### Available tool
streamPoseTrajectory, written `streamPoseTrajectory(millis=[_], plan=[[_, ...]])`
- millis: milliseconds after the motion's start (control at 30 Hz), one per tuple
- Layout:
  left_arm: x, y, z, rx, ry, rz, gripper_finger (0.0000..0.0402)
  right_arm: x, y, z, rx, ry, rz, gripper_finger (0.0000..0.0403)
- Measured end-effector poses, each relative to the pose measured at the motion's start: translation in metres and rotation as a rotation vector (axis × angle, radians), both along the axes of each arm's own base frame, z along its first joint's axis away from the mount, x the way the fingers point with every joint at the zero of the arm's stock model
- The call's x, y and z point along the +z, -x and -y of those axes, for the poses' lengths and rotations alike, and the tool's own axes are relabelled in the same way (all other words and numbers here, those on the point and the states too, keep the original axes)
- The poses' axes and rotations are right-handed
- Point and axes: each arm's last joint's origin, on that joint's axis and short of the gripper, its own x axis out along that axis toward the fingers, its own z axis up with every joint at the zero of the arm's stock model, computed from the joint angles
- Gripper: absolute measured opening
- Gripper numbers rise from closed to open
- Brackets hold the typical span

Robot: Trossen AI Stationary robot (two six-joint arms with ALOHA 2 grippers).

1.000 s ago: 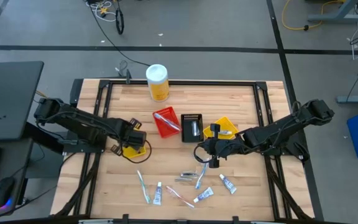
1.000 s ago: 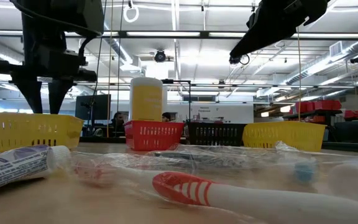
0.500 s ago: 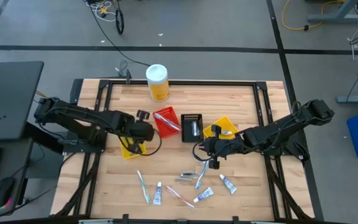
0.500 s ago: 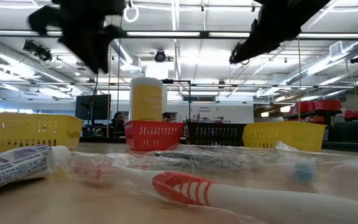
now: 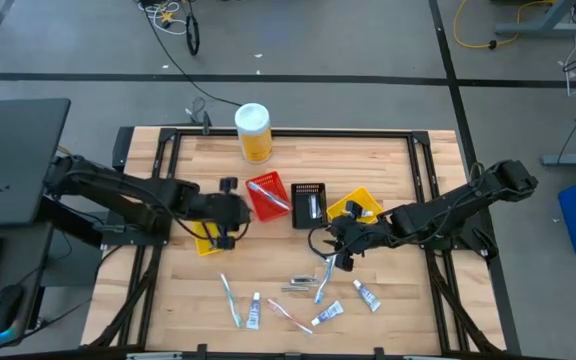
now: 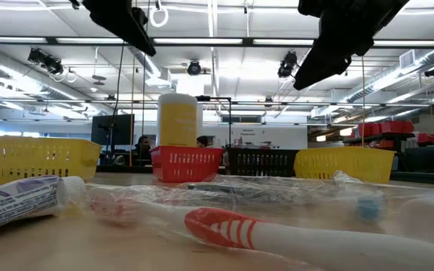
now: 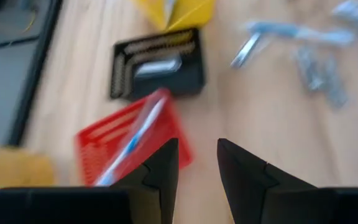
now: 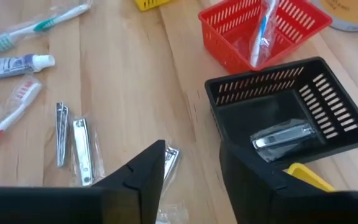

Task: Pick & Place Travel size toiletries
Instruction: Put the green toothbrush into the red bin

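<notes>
Several travel size toiletries lie loose on the wood near the table's near edge: toothbrushes [image 5: 230, 300], small white tubes [image 5: 328, 313] and wrapped nail clippers [image 5: 298, 287]. One toothbrush [image 8: 263, 28] lies in the red bin [image 5: 268, 196]. A clipper [image 8: 284, 137] lies in the black bin [image 5: 309, 204]. My left gripper [image 7: 197, 146] hangs open and empty in the air beside the red bin, left of it [image 5: 238, 212]. My right gripper [image 8: 191, 149] is open and empty above a wrapped clipper [image 8: 169, 160], in front of the right yellow bin [image 5: 360, 205].
A second yellow bin [image 5: 203, 242] stands below my left arm. A tall yellow canister with a white lid [image 5: 253, 130] stands at the table's far edge. Bare wood lies between the bins and the loose items. Black frame rails run along the table's sides.
My left gripper has risen from above the left yellow bin and gone toward the table's right, up to the red bin, tipping from pointing down to about halfway to level.
</notes>
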Motion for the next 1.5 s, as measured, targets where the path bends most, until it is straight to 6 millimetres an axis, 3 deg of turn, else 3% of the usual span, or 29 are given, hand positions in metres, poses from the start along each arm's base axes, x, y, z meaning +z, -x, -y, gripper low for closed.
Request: streamPoseTrajectory(millis=[200, 300, 533, 733, 1067, 1500], plan=[[-0.040, -0.010, 0.024, -0.166, 0.142, 0.151, 0.0117, 0.000, 0.000, 0.000, 0.002, 0.002, -0.001, 0.0162], [-0.056, -0.012, 0.039, -0.272, 0.185, 0.146, 0.0116, 0.000, 0.000, 0.000, 0.002, 0.001, 0.001, 0.0161], [-0.074, -0.015, 0.065, -0.426, 0.275, 0.063, 0.0117, 0.000, 0.000, 0.000, 0.001, 0.001, 0.006, 0.0161], [-0.088, -0.014, 0.079, -0.412, 0.320, -0.017, 0.0142, 0.000, 0.000, 0.000, 0.001, 0.001, 0.006, 0.0162], [-0.121, 0.002, 0.111, -0.548, 0.275, -0.241, 0.0204, 0.000, 0.000, 0.000, 0.001, 0.001, 0.006, 0.0161], [-0.162, 0.010, 0.129, -0.641, 0.124, -0.414, 0.0188, 0.000, 0.000, 0.000, 0.001, 0.001, 0.007, 0.0161]])
